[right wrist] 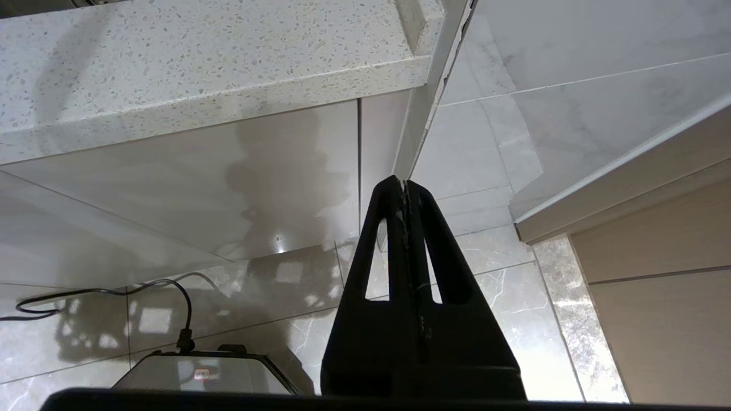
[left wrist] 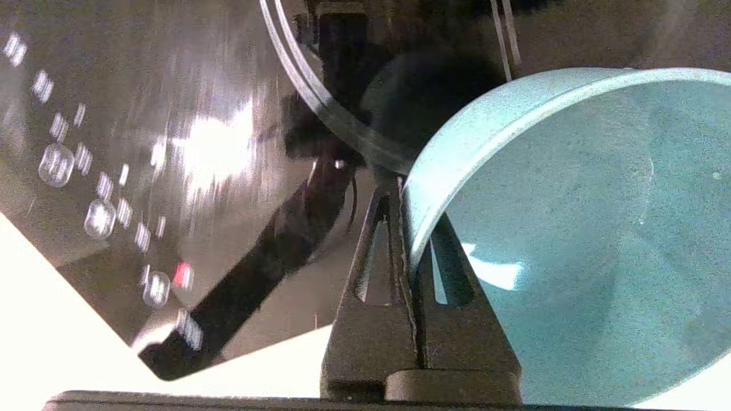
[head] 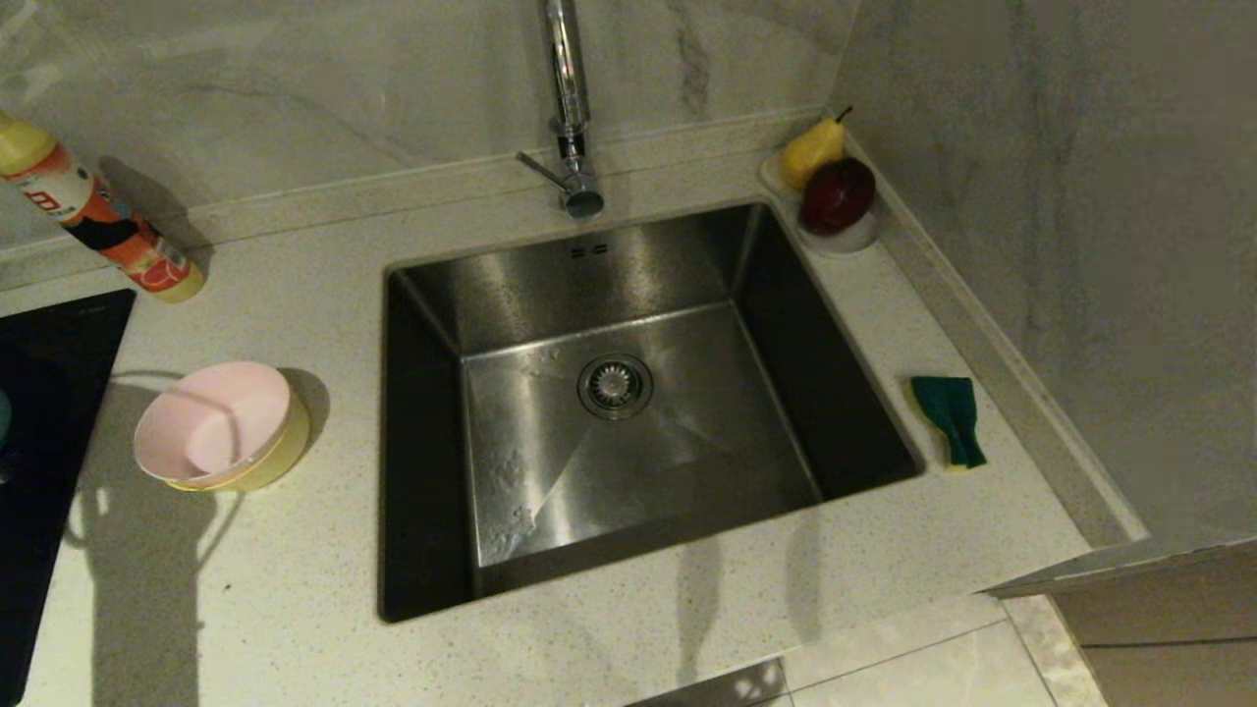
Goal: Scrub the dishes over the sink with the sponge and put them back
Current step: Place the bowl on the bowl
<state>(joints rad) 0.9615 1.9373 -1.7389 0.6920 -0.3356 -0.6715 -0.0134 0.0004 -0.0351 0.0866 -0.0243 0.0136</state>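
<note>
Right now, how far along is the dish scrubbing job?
Barely started. Done: nothing looks scrubbed; the sponge lies untouched on the counter beside the sink. In hand: the left gripper is shut on the blue bowl by its rim, over the black cooktop. Left: the pink bowl sits nested in the yellow bowl. The right gripper hangs shut below the counter.

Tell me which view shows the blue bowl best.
The left wrist view: the blue bowl fills much of it, its rim pinched in the shut left gripper. The head view shows at most a sliver of it at its left edge; the right wrist view shows none of it.
</note>
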